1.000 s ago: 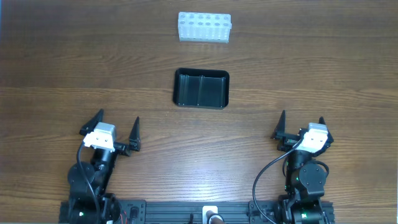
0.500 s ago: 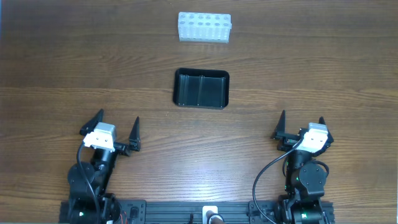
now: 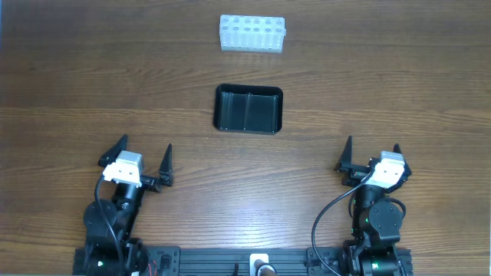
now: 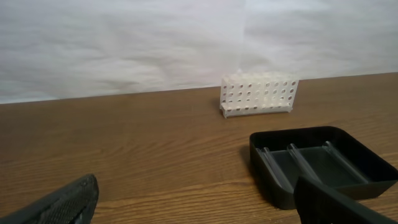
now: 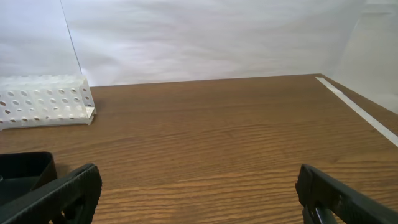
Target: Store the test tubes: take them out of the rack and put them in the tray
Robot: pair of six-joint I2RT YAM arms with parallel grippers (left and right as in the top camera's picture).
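Note:
A white perforated test tube rack [image 3: 252,34] stands at the far middle of the wooden table; it also appears in the left wrist view [image 4: 259,95] and the right wrist view [image 5: 43,100]. I cannot make out any tubes in it. A black tray [image 3: 248,109] with clear tubes in it lies nearer, between rack and arms, seen too from the left wrist [image 4: 323,163]. My left gripper [image 3: 143,159] rests open near the front left, holding nothing. My right gripper [image 3: 370,154] rests open near the front right, also holding nothing.
A white wall backs the table's far edge [image 4: 124,50]. A pale strip [image 5: 357,109] runs along the table's right side. Bare wood lies between the grippers and the tray.

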